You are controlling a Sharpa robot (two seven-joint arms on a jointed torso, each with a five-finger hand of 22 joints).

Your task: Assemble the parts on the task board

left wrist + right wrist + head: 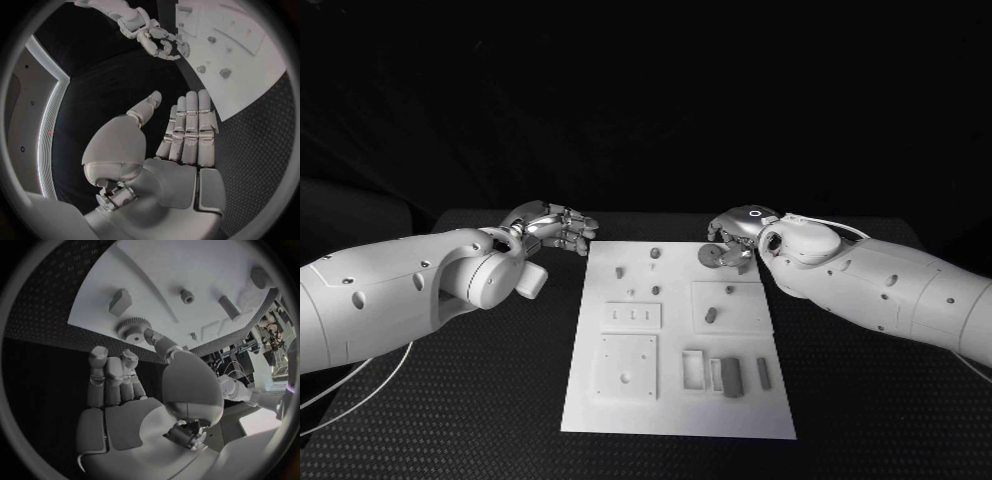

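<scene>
The white task board (678, 400) lies lengthwise in the middle of the black table, with several small grey parts on it, such as a peg (655, 252), a slug (711, 315) and a bar (730, 378). My right hand (736, 232) hovers at the board's far right corner and touches a grey gear (711, 256) with its thumb, its fingers curled. The gear (130, 330) shows its toothed rim, with the thumb tip against it. My left hand (557, 228) stays off the board's far left corner, its fingers (190, 125) straight and holding nothing.
Raised white plates (629, 365) with holes and slots sit on the board's near half. Beyond the right hand, more parts stand on the board: a block (120, 301) and a small peg (186, 295). Black table surrounds the board on both sides.
</scene>
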